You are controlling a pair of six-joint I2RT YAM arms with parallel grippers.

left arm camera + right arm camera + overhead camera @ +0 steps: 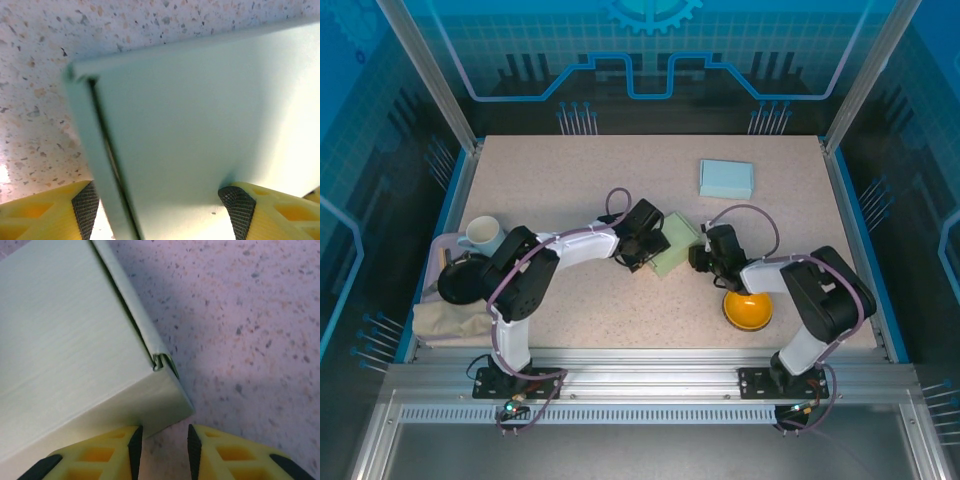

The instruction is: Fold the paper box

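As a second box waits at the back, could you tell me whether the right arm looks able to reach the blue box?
Probably yes: bare table lies between the right gripper and the blue box, and the green box sits off to the gripper's left.

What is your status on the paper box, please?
Left hand straddles the pale green paper box, grip unclear. Right hand slightly open at its corner, holding nothing. Orange bowl close by, not blocking.
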